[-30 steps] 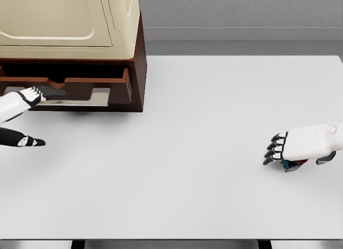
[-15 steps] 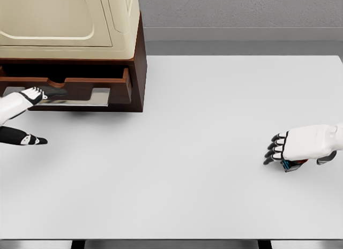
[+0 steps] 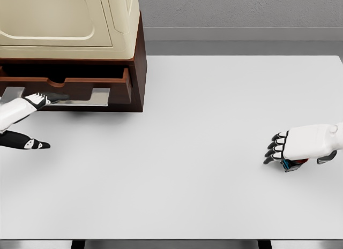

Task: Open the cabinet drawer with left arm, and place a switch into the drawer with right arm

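Observation:
The cabinet (image 3: 136, 72) stands at the table's back left, a dark wood base under a cream top. Its drawer (image 3: 115, 88) shows a dark gap above its front and carries a metal handle (image 3: 86, 102). My left hand (image 3: 40, 107) reaches in from the left edge. Its dark fingertips (image 3: 56, 98) lie along the handle's left part, and the thumb (image 3: 29, 144) is spread well below. At the right edge my right hand (image 3: 286, 155) rests palm down on the table. Its fingers curl around the switch (image 3: 292, 164), a small dark block with blue and red showing beneath the palm.
The white table (image 3: 187, 131) stretches between the two hands. Its front edge runs along the bottom of the view, and a grey wall stands behind it.
My left hand has sunk a little and slid along the handle, uncovering the handle's left bracket. The drawer front and the right hand have stayed where they were.

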